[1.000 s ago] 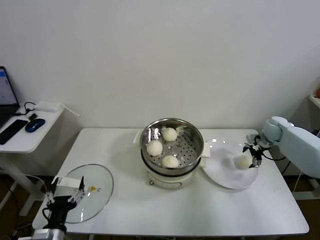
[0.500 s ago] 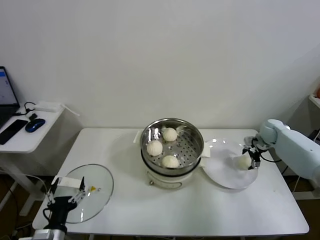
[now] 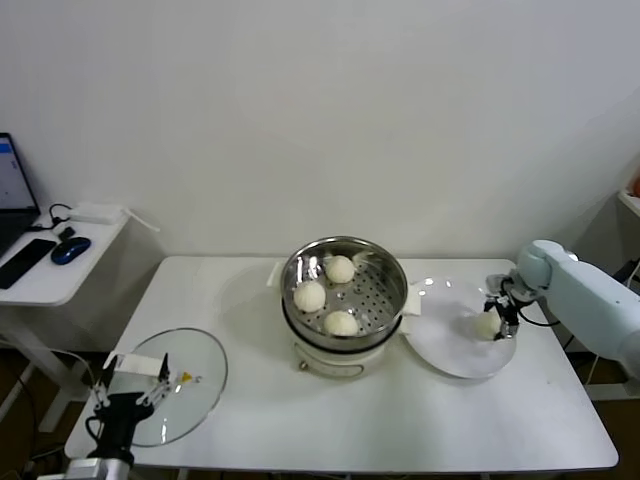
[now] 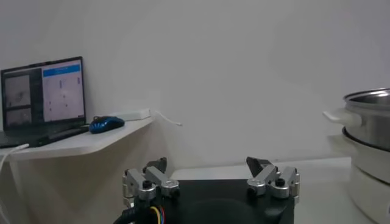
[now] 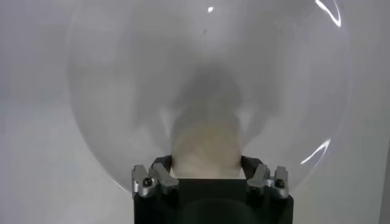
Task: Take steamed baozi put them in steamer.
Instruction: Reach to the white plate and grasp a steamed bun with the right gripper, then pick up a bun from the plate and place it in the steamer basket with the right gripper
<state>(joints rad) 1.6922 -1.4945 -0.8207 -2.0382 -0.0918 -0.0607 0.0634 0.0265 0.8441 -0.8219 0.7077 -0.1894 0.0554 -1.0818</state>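
Left gripper (image 3: 128, 385): parked at the bench's near-left corner by the glass lid (image 3: 170, 398); we see its fingers spread, holding nothing.
Steamer (image 3: 343, 290): mid-bench, three baozi inside.
Change: our right gripper (image 3: 497, 312) has begun to close from wide open; its fingers now straddle the last baozi (image 3: 486, 324) on the white plate (image 3: 445, 355).
Meaning: we judge lifting comes next.
Obstruction: steamer's rim on our path.
Beyond: side desk with laptop (image 4: 42, 97), mouse (image 4: 106, 123).
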